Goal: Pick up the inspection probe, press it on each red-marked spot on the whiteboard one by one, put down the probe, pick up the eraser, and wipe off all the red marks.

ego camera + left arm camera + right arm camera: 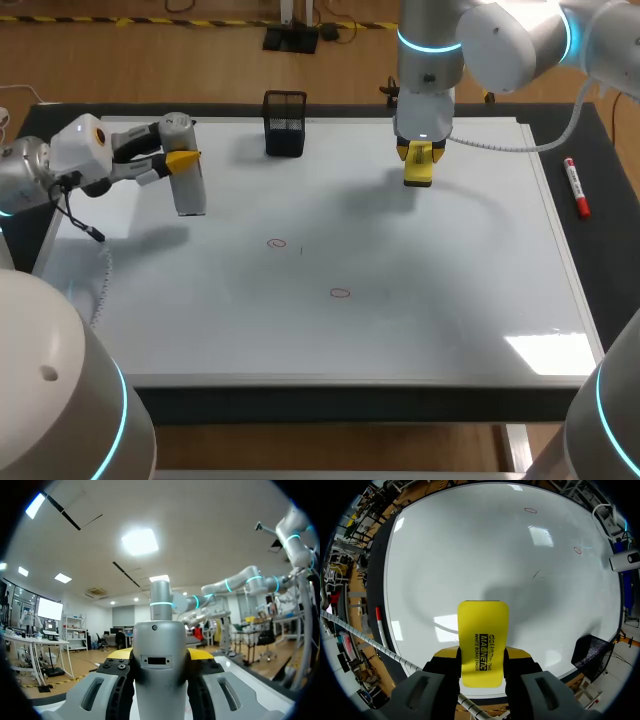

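Over the left part of the broad white whiteboard (pixel 420 300) on the counter, the left gripper (pixel 180 160) pinches between its fingers (pixel 120 654) the upright silver-grey cylindrical inspection probe (pixel 189 188), over its far middle the right gripper (pixel 420 152) clamps the yellow rectangular eraser (pixel 418 175), and two small red rings (pixel 277 243) (pixel 340 293) mark its centre.

Whiteboard (pixel 420 330) on table (pixel 603 140) – 2 red marks (pixel 277 243), mesh holder (pixel 285 124); marker (pixel 576 187) beside.
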`<state>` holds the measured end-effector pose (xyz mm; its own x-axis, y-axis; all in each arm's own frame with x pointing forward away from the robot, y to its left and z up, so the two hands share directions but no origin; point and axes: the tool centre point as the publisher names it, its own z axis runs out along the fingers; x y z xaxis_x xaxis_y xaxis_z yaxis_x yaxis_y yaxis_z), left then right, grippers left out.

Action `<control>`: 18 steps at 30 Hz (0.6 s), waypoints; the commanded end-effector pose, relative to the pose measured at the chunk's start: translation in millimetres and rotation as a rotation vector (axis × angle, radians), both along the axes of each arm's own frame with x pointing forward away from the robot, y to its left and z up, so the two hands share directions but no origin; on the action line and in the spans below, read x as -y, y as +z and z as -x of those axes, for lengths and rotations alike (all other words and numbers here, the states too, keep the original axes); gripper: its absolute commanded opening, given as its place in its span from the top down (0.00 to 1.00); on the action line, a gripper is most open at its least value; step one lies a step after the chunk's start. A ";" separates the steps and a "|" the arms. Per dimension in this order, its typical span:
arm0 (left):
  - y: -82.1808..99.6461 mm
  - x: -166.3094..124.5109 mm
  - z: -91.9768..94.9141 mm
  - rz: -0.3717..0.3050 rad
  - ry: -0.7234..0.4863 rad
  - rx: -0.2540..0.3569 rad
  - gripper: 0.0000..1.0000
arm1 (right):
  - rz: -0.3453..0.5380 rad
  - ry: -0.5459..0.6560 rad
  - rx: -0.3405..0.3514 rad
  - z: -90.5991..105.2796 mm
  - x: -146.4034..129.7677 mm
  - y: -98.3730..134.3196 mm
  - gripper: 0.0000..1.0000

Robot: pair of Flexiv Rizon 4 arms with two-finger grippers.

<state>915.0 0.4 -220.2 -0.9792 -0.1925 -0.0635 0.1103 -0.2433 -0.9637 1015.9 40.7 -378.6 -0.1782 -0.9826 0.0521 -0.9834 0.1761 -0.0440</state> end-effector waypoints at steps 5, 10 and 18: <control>2.4 -0.2 1.2 -0.003 0.002 -0.001 1.00 | 0.002 0.002 0.000 -0.2 1.2 1.3 1.00; 2.4 -0.2 1.2 -0.003 0.002 -0.001 1.00 | 0.001 0.046 -0.012 6.7 -1.2 -6.7 1.00; 2.4 -0.2 1.2 -0.003 0.002 -0.001 1.00 | 0.016 0.114 0.029 39.5 -47.0 10.1 1.00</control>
<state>915.0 0.5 -220.1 -0.9792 -0.1925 -0.0636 0.1104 -0.2431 -0.9637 991.5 75.4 -379.0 -0.0672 -0.9968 0.0428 -0.9970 0.0655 -0.0417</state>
